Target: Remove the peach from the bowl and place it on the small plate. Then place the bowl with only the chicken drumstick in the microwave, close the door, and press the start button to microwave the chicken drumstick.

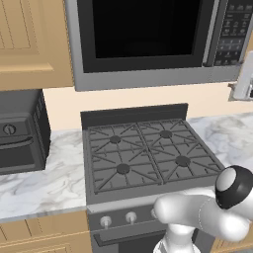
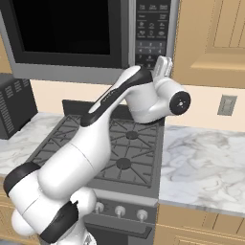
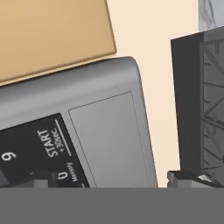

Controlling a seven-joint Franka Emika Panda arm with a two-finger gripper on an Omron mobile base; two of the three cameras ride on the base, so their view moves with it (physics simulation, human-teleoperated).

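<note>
The microwave (image 1: 143, 34) hangs above the stove with its door shut and its window dark, so nothing inside can be made out. Its control panel (image 2: 150, 28) is on the right side. My gripper (image 2: 162, 66) is raised to the panel's lower right corner and reaches the right edge of the left base view (image 1: 245, 79). In the hand view the START button (image 3: 52, 142) lies to the left, close ahead. The gripper (image 3: 107, 181) is open: its tips stand wide apart with nothing between them.
A gas stove (image 1: 148, 153) sits below the microwave, with knobs along its front. A dark toaster oven (image 1: 20, 133) stands on the marble counter at the left. More counter (image 2: 206, 162) extends right, under a wall outlet (image 2: 226, 105). Wooden cabinets (image 2: 215, 38) flank the microwave.
</note>
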